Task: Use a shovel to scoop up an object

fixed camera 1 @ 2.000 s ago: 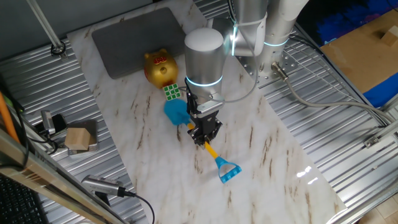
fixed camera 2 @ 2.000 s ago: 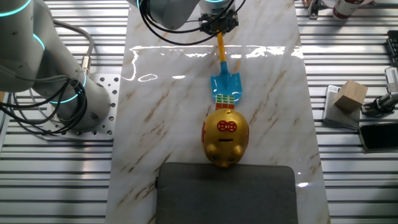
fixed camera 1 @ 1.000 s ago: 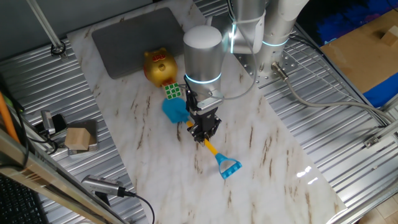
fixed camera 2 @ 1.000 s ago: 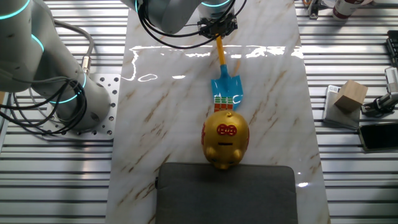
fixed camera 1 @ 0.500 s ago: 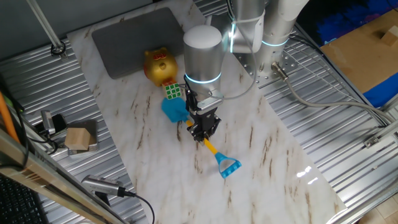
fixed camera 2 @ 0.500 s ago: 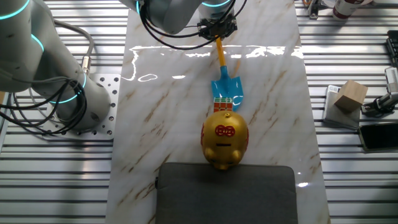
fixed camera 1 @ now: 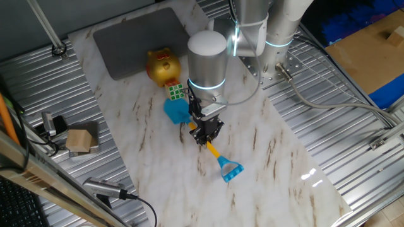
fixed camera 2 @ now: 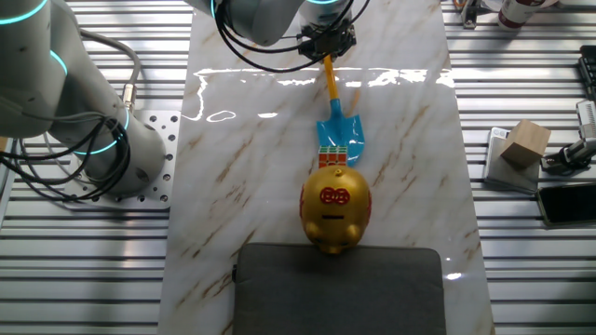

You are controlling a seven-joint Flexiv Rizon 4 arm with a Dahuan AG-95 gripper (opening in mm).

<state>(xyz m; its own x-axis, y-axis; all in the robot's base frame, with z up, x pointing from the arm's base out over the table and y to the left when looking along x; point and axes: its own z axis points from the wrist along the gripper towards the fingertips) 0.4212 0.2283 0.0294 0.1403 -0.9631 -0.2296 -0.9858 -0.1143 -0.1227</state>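
Clearly the fingers (fixed camera 1: 206,133) are clenched on the yellow shaft of the shovel (fixed camera 1: 201,136), partway between blade and blue loop, so the blade lies low on the bench (fixed camera 1: 278,157) and can be driven forward like a wedge. Its light-blue blade meets the puzzle cube (fixed camera 2: 337,155), which sits against the golden pig bank (fixed camera 2: 333,205); I judge the bank serves as a backstop, keeping the cube from sliding away

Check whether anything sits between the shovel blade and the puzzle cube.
Nothing visible does. The shovel blade already meets the puzzle cube. Directly behind the cube, touching it, stands the golden pig bank, backing it. The gripper holds the yellow shaft.
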